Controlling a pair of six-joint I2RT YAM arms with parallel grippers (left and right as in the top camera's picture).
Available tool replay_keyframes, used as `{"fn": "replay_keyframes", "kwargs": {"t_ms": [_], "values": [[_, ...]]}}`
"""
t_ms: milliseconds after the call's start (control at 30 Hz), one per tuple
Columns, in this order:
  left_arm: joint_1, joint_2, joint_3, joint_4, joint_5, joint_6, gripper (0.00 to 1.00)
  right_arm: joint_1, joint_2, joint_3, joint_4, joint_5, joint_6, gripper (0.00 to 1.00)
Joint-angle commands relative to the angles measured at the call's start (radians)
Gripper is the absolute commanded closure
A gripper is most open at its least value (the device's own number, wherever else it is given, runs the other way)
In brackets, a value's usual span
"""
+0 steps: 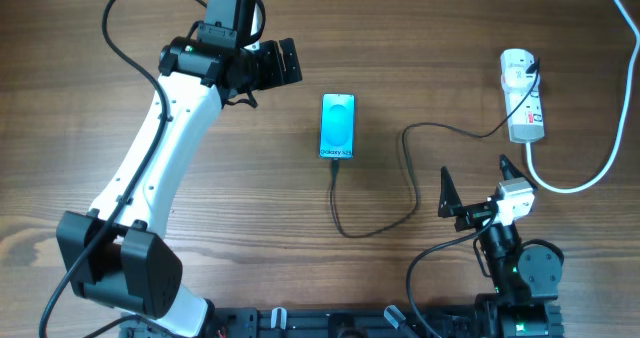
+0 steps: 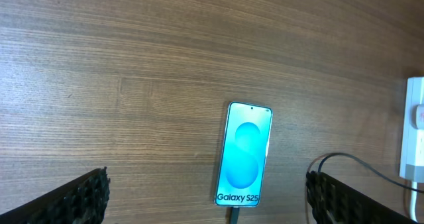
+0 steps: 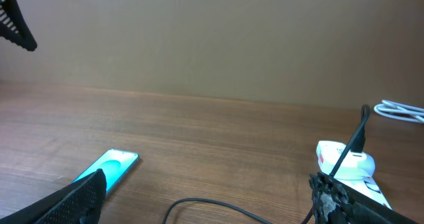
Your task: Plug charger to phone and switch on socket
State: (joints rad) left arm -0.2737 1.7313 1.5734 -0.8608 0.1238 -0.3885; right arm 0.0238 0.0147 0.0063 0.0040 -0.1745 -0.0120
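The socket [image 1: 524, 96], lengthwise at upper right, lies above the right gripper [image 1: 475, 175], far from the left gripper [image 1: 288, 63]; both jaws are spread, empty.

wooden table [image 1: 80, 128] filling whole overhead view: mid-brown surface, long grain lines running left to right, darker streaks and knots toward left edge. matte finish, slightly paler tone in left wrist view. behind far table edge in right wrist view, plain beige wall [image 3: 212, 38], smooth and uniform. soft even light, faint diffuse shadows on wood.
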Motion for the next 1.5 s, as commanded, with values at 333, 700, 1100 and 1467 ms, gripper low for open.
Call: {"fn": "replay_keyframes", "kwargs": {"t_ms": [333, 700, 1100, 1467], "values": [[-0.012, -0.102, -0.306, 0.011, -0.212, -0.009, 0.00, 0.007, -0.011, -0.001, 0.006, 0.017, 0.015, 0.00], [-0.003, -0.460, -0.586, 0.062, -0.219, -0.009, 0.00, 0.007, -0.011, -0.001, 0.006, 0.017, 0.015, 0.00], [0.095, -1.023, -0.972, 0.163, -0.136, -0.013, 0.00, 0.007, -0.011, -0.001, 0.005, 0.017, 0.015, 0.00], [0.296, -1.240, -1.205, 0.251, 0.069, 0.091, 0.00, 0.007, -0.011, -0.001, 0.006, 0.017, 0.015, 0.00]]}}
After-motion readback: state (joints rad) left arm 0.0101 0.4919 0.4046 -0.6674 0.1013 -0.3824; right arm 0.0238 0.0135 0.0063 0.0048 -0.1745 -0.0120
